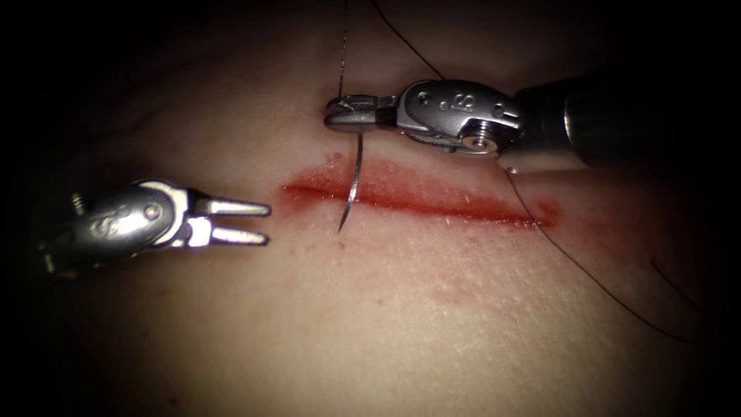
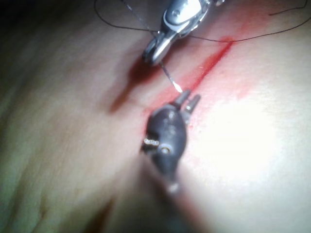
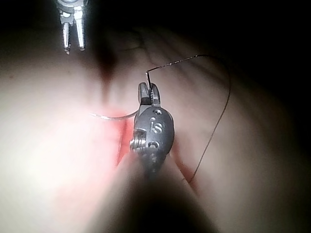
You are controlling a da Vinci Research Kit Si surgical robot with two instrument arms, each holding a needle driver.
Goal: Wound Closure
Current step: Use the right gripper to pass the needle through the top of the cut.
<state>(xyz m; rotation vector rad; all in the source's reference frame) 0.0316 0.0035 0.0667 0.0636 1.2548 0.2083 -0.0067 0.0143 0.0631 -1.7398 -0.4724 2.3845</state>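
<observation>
Above the cut (image 1: 417, 197) in the tissue (image 1: 401, 324), our right hand (image 1: 351, 113) clenches the needle (image 1: 353, 185) near its thread (image 1: 587, 274) end, tip free, and we judge it may swivel, while our left hand (image 1: 241, 222) gapes empty.

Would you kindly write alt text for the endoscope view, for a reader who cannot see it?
The right end effector holds the curved needle near its thread end, the point hanging over the left part of the red cut in the tissue. The left end effector, open and empty, sits left of the cut; thread trails right.
</observation>
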